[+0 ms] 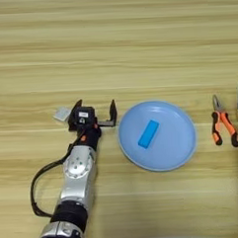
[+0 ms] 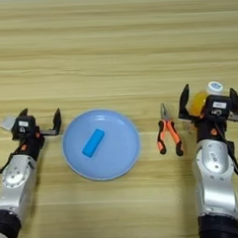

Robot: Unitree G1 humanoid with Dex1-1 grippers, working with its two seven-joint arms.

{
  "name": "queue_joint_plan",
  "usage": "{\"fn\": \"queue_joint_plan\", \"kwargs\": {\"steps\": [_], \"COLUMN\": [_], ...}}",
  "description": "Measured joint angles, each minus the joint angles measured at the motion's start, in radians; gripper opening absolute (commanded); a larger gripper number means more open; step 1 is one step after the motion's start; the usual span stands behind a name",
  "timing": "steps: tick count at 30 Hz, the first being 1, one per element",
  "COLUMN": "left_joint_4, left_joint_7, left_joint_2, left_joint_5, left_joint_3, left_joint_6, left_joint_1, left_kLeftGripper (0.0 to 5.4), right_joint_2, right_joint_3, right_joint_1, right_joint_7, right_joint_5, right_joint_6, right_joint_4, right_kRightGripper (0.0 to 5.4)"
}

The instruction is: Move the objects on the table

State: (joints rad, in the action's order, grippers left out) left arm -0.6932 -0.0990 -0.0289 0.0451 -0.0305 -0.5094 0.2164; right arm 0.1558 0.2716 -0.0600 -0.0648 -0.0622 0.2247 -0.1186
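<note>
Now I see bar (image 2: 93, 142) on plate (image 2: 101, 144), centre frame. Left gripper (image 1: 95, 111) spread, empty, beside block (image 1: 62, 113). Right gripper (image 2: 209, 100) spread around bottle (image 2: 205, 99); I'd close squarely below cap. Pliers (image 2: 168, 129) untouched.

No text, brand, number or sign can be read on anything in either view.

Far half of table (image 1: 116, 37) bare, wide room. Plate (image 2: 120, 160) fills middle, close by left gripper (image 1: 95, 108). Grey block (image 1: 62, 113) touching its left finger. Pliers (image 2: 169, 133) sit between plate and right gripper (image 2: 209, 97); bottle (image 2: 204, 97) between its open fingers.
</note>
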Motion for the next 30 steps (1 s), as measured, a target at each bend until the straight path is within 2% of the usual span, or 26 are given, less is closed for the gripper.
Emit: {"fn": "queue_joint_plan", "kwargs": {"steps": [8, 20, 30], "left_joint_4": [-0.005, -0.013, -0.013], "left_joint_7": [0.0, 0.0, 0.0], "left_joint_2": [0.0, 0.0, -0.001], "left_joint_5": [0.0, 0.0, 0.0], "left_joint_3": [0.0, 0.0, 0.0], "left_joint_6": [-0.002, -0.003, -0.003], "left_joint_1": [0.001, 0.01, 0.01], "left_kLeftGripper": [5.39, 5.39, 5.4], "right_joint_2": [0.0, 0.008, 0.019], "right_joint_3": [0.002, 0.007, 0.007], "right_joint_1": [-0.01, -0.051, -0.057], "right_joint_7": [0.007, 0.013, 0.015], "right_joint_5": [-0.005, -0.015, -0.018], "right_joint_6": [-0.001, 0.004, 0.005], "right_joint_4": [-0.02, -0.13, -0.172], "right_kRightGripper": [5.4, 5.4, 4.42]}}
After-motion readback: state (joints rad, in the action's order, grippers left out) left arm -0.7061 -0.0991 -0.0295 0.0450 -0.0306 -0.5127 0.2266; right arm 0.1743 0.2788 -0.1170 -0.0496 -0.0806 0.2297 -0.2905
